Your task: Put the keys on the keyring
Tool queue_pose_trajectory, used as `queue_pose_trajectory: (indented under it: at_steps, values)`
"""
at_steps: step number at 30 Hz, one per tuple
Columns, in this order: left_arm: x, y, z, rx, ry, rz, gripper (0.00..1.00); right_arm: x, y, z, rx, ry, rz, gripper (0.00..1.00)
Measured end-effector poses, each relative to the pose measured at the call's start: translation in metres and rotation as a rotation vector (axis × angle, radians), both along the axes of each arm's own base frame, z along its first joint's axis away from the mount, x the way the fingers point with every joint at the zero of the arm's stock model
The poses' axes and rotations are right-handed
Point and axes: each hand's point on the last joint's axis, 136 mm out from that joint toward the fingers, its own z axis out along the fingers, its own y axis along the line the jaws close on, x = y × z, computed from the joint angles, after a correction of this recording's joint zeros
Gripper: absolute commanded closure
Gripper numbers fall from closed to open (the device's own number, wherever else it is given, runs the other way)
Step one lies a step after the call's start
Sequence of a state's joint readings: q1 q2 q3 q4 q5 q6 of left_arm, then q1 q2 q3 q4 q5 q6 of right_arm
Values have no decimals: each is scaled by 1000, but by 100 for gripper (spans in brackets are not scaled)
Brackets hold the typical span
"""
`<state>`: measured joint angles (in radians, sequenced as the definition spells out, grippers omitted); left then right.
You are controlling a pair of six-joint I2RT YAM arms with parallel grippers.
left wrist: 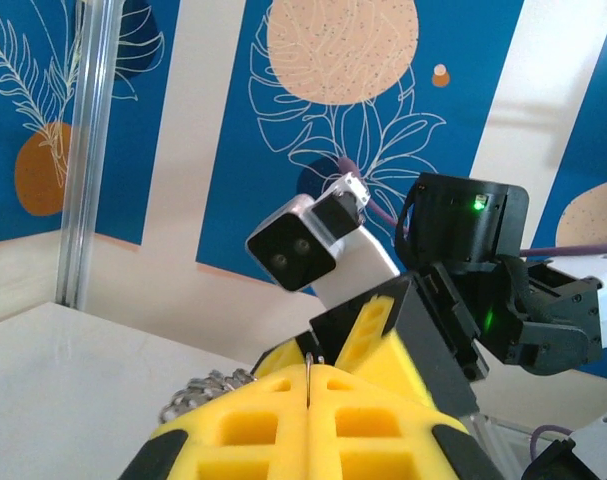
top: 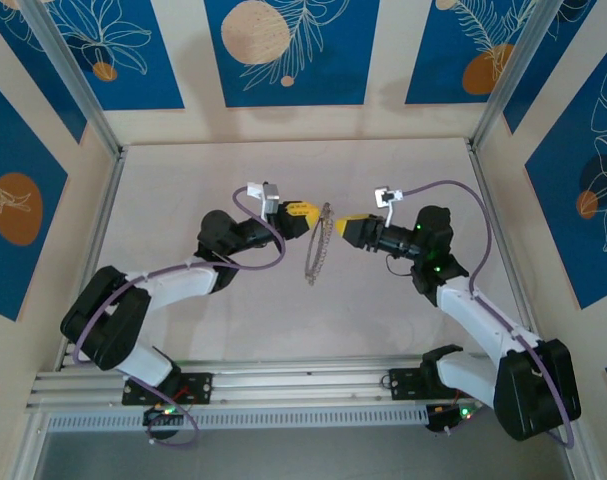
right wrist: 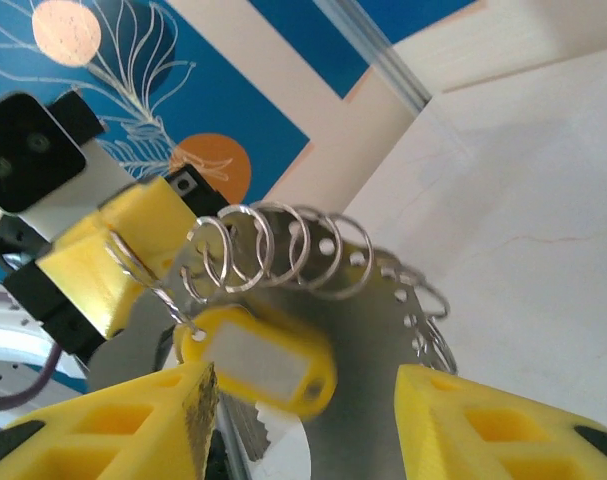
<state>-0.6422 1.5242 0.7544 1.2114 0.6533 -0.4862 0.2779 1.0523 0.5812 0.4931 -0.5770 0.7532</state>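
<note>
The keyring (top: 318,248) hangs in the air above the tabletop (top: 283,325), between the two arms. The left gripper (top: 311,213) is clamped tight on a thin wire loop at the keyring's upper edge. The right gripper (right wrist: 303,400) stands partly apart, its fingers on either side of a blurred yellow tag (right wrist: 255,362) without clearly touching it. From the right wrist, the keyring looks like a thin grey band strung with small wire rings (right wrist: 283,245). It is probably light, stiff and slippery, and likely to swing from its one pinch point. Steady it by a low, flat stretch of the band, not by the springy little rings.
</note>
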Motion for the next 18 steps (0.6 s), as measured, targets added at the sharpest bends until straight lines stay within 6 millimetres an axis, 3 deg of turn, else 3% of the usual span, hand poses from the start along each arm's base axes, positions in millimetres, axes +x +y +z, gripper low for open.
queue_pose_trajectory:
  at_steps: [7,18]
  values:
    - [2,-1,-2,-23,42,-17,100,-2,-12,20,30,-47,-34,48]
    - [11,-2,2,-90,147,-19,100,3,2,40,104,-70,-10,48]
